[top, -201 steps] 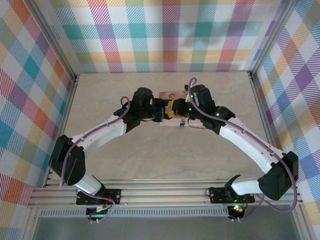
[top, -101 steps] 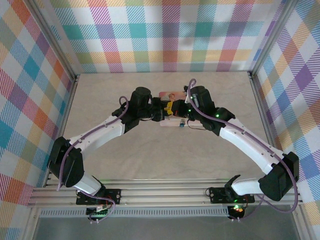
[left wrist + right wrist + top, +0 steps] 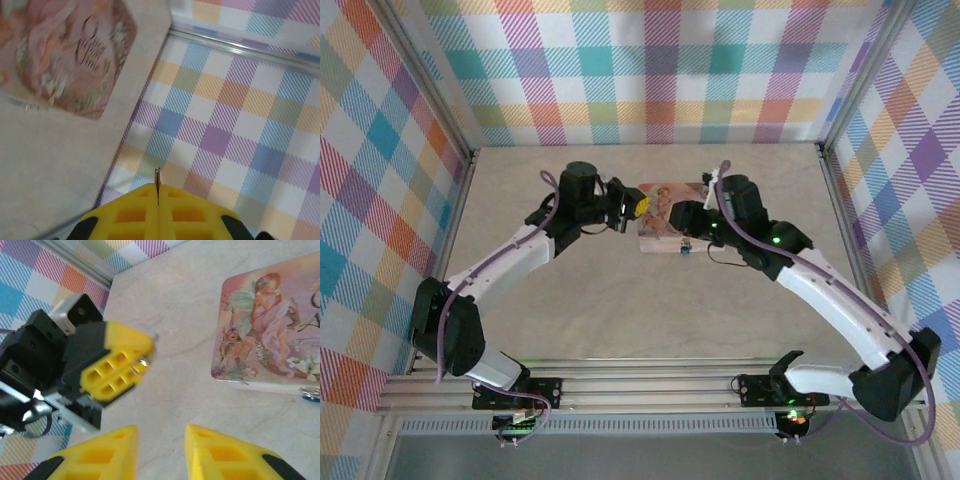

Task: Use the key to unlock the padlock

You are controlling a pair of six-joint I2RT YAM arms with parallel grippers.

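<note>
Since the key [image 3: 158, 176] is little more than a sliver, your left claw [image 3: 158, 195] has it pinched flat, yellow fingers pressed together, with only a short tip of grey metal poking out past them. That grip leaves the working end free, which is what you need for a lock this small. The tip is aimed toward the plaid wall, not the lock, so I judge the wrist must turn before any insertion.

Moving right, the left claw hangs over the counter [image 3: 620, 300] just beside the left side of the pink fairy box [image 3: 270, 335], apart from it.

Further right, the padlock [image 3: 685, 247] sits against the box's near edge, near its middle. From the right wrist it is a bit of blue and silver at the frame's edge. I cannot tell whether it hangs from a clasp or which way its keyhole faces.

Your right claw [image 3: 161, 445] is spread apart with nothing between its fingers, pointing at the bare counter between the left claw and the box. It looks free to steady the padlock, which I think the next move calls for. A lock that light would likely swing away from the key if unheld, and the key could twist in so narrow a pinch.
</note>
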